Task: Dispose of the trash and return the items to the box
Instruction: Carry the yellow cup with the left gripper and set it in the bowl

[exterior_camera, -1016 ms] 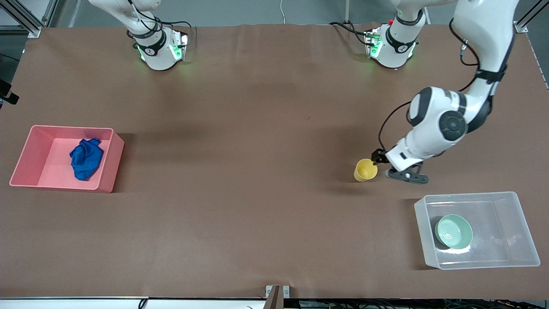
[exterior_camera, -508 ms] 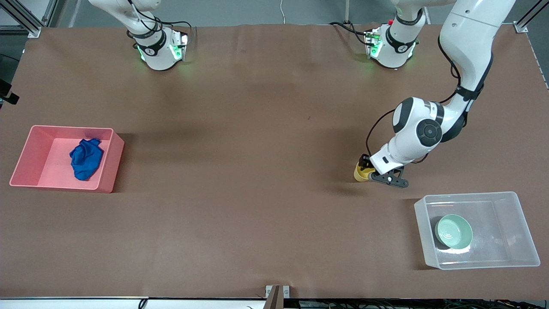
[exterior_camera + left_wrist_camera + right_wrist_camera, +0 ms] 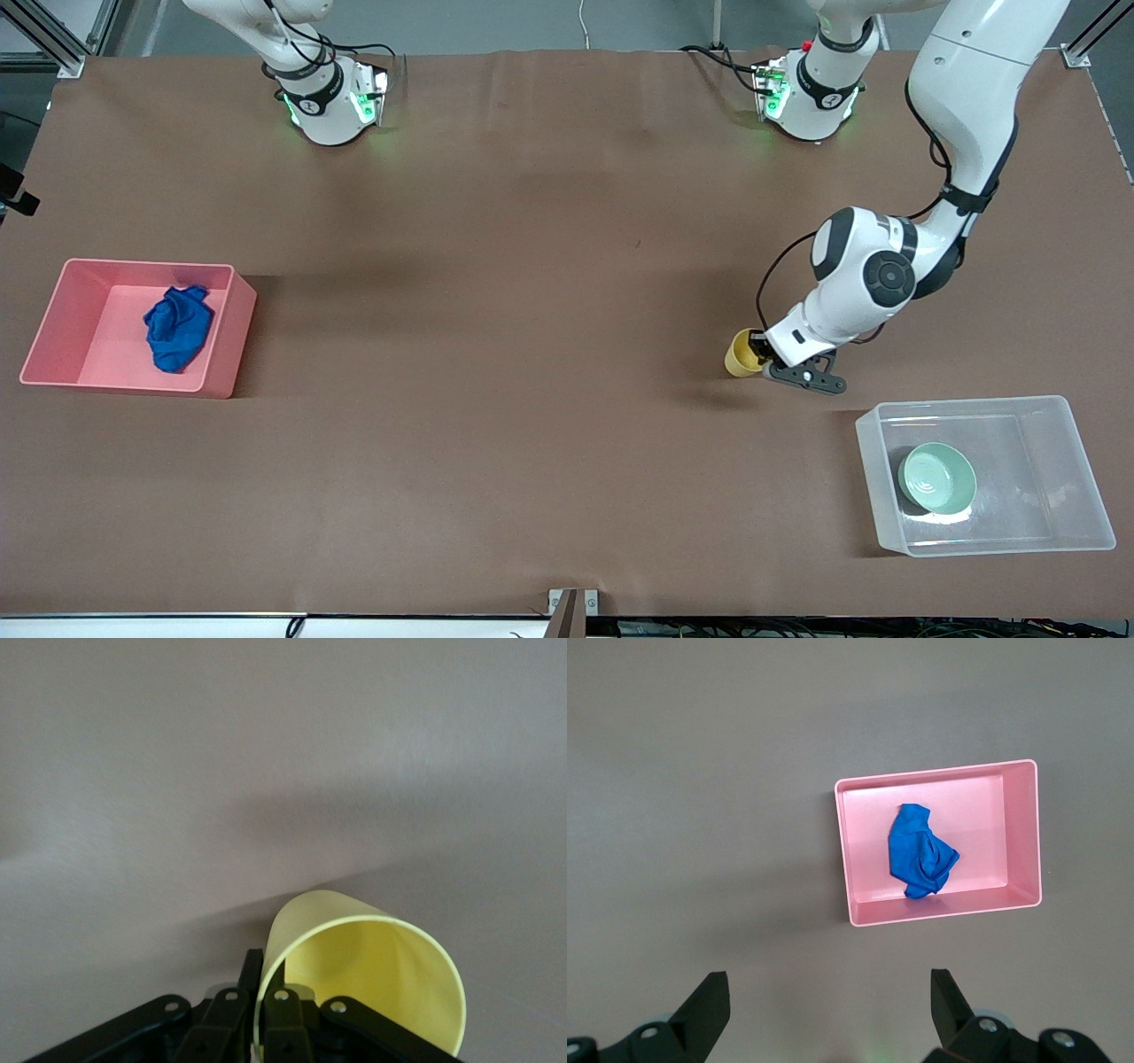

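Observation:
The yellow cup (image 3: 740,354) is tilted just above the table near the left arm's end, farther from the front camera than the clear box (image 3: 973,404). My left gripper (image 3: 758,351) is shut on the cup's rim, one finger inside and one outside; the left wrist view shows the cup (image 3: 372,966) and the gripper (image 3: 266,967). The mint-green bowl (image 3: 937,478) lies in the clear box. The blue trash (image 3: 177,326) lies in the pink bin (image 3: 232,341). My right gripper (image 3: 830,1005) is open high above the table, and its view shows the trash (image 3: 920,850).
The pink bin (image 3: 939,914) stands at the right arm's end of the table. The brown table mat (image 3: 496,372) lies bare between the bin and the cup. Both arm bases stand along the table edge farthest from the front camera.
My left gripper moved from beside the cup onto its rim and shut on it. The cup now tilts and has shifted slightly toward the right arm's end.

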Robot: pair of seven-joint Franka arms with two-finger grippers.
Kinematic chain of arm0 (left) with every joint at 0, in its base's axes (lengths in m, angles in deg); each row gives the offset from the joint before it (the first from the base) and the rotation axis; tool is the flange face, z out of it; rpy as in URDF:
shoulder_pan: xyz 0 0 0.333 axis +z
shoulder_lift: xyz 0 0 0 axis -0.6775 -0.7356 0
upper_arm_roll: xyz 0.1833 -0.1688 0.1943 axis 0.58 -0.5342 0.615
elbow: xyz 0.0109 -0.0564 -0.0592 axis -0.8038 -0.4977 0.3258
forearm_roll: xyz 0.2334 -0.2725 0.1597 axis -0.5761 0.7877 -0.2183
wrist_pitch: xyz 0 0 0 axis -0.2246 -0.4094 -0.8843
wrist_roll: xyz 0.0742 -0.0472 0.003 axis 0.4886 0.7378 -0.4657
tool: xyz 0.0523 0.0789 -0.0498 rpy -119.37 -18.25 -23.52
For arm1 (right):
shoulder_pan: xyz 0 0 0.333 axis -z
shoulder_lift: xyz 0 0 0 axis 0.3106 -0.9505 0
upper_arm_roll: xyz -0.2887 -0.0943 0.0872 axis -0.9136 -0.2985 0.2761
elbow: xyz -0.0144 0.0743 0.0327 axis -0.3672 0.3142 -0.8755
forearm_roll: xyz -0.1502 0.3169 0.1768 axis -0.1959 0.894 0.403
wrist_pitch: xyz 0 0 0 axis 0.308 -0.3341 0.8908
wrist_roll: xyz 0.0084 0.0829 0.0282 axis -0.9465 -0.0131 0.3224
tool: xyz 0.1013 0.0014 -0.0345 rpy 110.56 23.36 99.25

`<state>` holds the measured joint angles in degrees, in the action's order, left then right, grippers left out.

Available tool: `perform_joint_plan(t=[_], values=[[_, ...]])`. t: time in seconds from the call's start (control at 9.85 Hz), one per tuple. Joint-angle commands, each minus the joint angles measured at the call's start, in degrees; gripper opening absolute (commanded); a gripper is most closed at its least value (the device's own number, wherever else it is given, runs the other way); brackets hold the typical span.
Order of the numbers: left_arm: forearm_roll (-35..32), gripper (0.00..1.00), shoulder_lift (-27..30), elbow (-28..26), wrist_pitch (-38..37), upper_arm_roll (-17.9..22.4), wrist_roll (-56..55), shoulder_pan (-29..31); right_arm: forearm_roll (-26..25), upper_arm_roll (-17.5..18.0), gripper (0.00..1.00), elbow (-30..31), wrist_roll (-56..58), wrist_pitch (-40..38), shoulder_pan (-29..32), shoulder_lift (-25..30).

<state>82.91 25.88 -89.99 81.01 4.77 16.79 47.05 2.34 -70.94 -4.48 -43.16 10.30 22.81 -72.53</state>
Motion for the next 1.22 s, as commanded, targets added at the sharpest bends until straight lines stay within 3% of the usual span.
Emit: perform_joint_plan(t=[0.0,0.3,0.41,0.61,0.81,1.12], values=[[-1.42,0.0,1.55,5.99,-6.41,-0.05,0.57,3.23,-0.76,0.31,1.0,0.46,-0.06,-0.09,0.21,0.76],[-1.59,0.0,-5.97,30.83,-25.31,0.47,6.7,7.44,-0.76,0.31,1.0,0.55,-0.06,-0.09,0.21,0.76],[-1.94,0.0,-8.96,35.78,-26.23,1.0,10.73,8.94,-0.76,0.31,1.0,0.55,0.03,-0.09,0.3,0.76],[-4.75,0.0,-14.32,43.87,-26.24,5.72,17.15,9.57,-0.76,0.31,1.0,0.55,0.03,-0.09,0.3,0.76],[-4.58,0.0,-20.12,49.96,-25.02,8.73,20.44,9.57,-0.76,0.31,1.0,0.55,0.03,-0.09,0.3,0.76],[-4.49,0.0,-24.19,50.07,-18.96,10.14,19.91,9.66,-0.76,0.3,1.0,0.55,0.03,-0.09,0.3,0.76]])
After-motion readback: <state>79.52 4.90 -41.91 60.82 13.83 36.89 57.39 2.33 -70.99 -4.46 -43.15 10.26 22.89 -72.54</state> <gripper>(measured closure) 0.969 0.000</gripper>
